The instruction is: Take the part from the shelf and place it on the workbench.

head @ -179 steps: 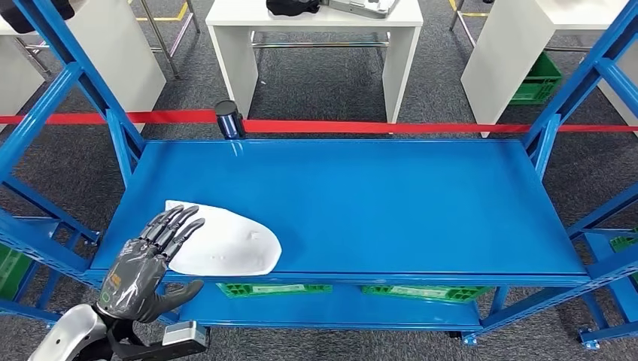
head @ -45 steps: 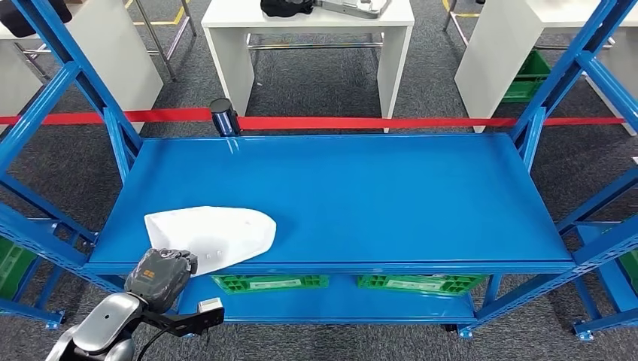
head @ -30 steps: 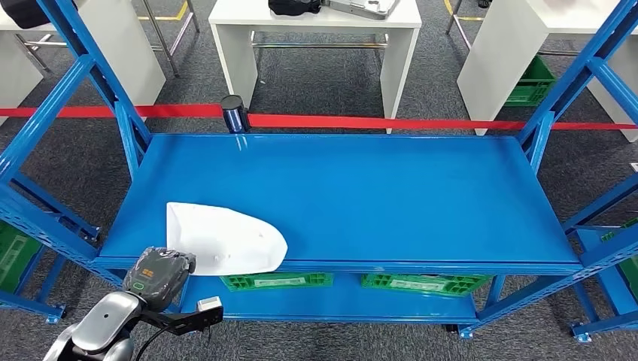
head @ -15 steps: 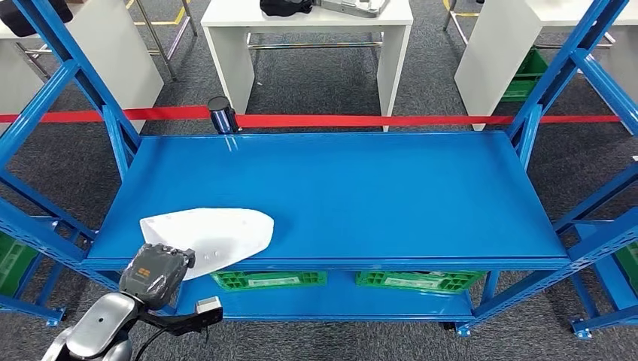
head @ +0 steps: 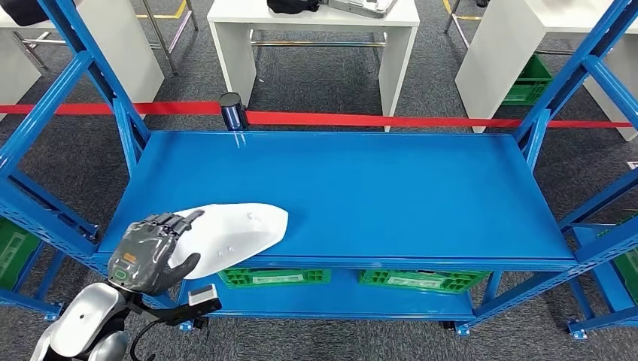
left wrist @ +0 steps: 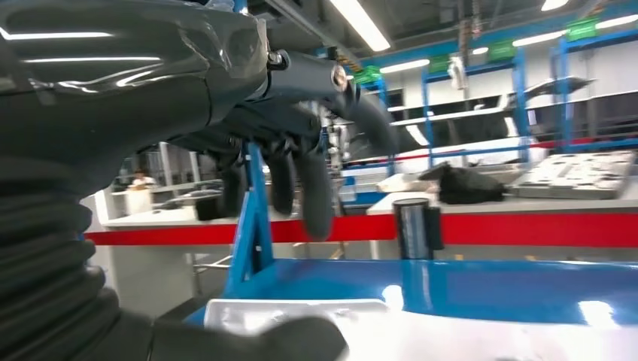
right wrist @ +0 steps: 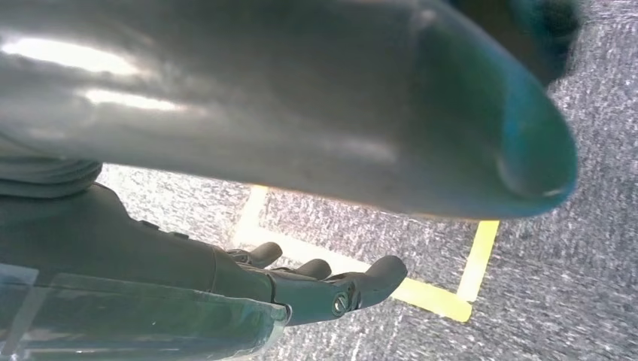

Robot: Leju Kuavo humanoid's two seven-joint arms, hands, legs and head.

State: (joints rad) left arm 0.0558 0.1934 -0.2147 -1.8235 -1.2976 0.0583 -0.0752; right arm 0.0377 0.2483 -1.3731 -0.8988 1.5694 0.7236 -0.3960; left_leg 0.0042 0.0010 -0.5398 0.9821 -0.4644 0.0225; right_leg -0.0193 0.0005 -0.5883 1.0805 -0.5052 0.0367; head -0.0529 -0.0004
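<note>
The white part (head: 233, 233) lies flat on the blue shelf (head: 376, 195), at the near-left corner, its near edge reaching the shelf's front lip. It is a smooth shell, blunt at the left end and tapering to a rounded nose on the right, so its long axis runs roughly along the shelf front, tilted slightly away at the nose. The left hand (head: 150, 252) sits at the blunt end, fingers (head: 169, 223) spread over the top of the part and the thumb (head: 183, 265) down at its near edge. The left wrist view shows the fingers (left wrist: 305, 188) hanging apart above the white surface (left wrist: 301, 312), thumb low beside it; whether they press it I cannot tell, and the grasp looks loose rather than clamped. The right hand (right wrist: 301, 289) hangs over grey floor with a yellow line, fingers slightly curled on nothing. The left hand is plainly the nearer 1, so the lift seems to fall to it.
</note>
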